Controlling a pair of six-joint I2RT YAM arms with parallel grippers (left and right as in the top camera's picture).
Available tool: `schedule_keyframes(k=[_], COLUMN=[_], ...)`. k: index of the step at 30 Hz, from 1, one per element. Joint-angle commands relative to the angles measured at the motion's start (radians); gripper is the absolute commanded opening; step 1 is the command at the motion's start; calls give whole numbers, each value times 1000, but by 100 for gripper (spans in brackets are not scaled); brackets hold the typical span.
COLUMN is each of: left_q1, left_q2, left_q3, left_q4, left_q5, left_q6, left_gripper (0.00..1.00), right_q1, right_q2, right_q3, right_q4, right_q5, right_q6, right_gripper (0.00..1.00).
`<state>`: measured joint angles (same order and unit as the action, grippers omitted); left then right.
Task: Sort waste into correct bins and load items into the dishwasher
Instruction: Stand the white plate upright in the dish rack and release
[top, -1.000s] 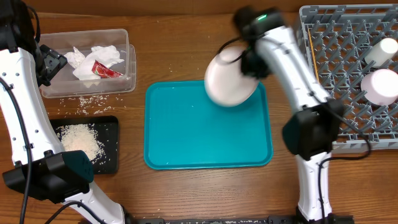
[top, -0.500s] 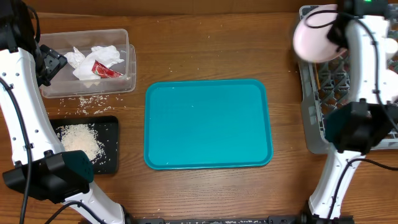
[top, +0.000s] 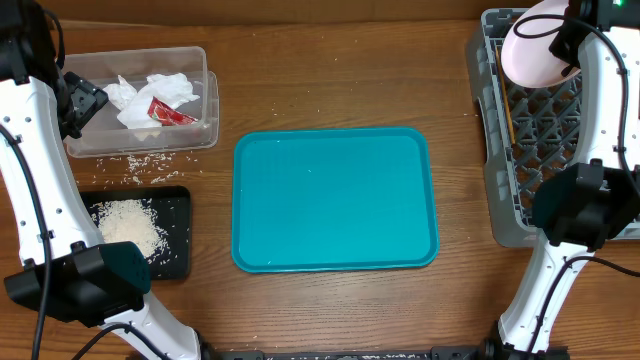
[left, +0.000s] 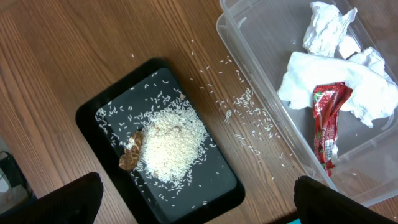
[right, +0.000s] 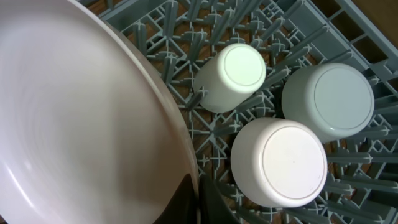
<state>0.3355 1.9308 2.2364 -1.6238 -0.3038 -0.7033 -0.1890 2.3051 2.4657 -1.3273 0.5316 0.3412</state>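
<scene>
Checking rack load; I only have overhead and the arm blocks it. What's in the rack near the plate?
Observer: Right wrist shows a small white cup and two small white bowls, upside down on the dish rack.
Operator: Plate seated?
Observer: The plate shows just left of the cup; contact with pegs is hidden.
Operator: Food scrap binned?
Observer: Left wrist shows a brown scrap in the black tray, against the rice pile.

A white plate (top: 533, 55) above the grey dish rack (top: 504, 212)

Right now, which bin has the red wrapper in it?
The clear plastic tub: the red wrapper lies among tissues there. The black tray holds rice.
</scene>
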Motion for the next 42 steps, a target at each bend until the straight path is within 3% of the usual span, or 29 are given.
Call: schedule_keyframes(k=[1, 10, 16, 23, 28, 30, 31, 33, 36, 42], left_q1=[3, 3, 3, 3, 3, 3, 3, 3, 3, 3], left_q2=[-5, -5, -5, -5, -5, -5, -5, -5, -5, -5], left_q3=[9, 9, 9, 9, 9, 9, 9, 9, 9, 9], left_q4=[2, 2, 2, 2, 2, 2, 2, 2, 2, 2], left_q5=[-17, -17, -17, -17, -17, -17, -17, -17, -17, -17], left_q6=[8, 8, 8, 8, 8, 8, 8, 8, 8, 8], left_gripper=[100, 100, 100, 100, 100, 100, 100, 100, 100, 100], right_q1=[22, 33, 78, 115, 184, 208, 231, 259, 286, 291], right_q2=[-35, -14, -16, -16, -16, -18, -25, -47, -98, -310], right_q3=[-5, -73, -73, -73, -73, -69, -68, -65, -53, -45], right_q4=[4, 66, 64, 67, 23, 3, -19, -46, -80, -204], right_q5=[7, 80, 309, 267, 212, 172, 143, 106, 57, -206], right_q6=[-1, -1, 11, 10, 10, 10, 10, 19, 50, 53], right_gripper=[4, 4, 4, 4, 20, 39, 59, 82, 100, 100])
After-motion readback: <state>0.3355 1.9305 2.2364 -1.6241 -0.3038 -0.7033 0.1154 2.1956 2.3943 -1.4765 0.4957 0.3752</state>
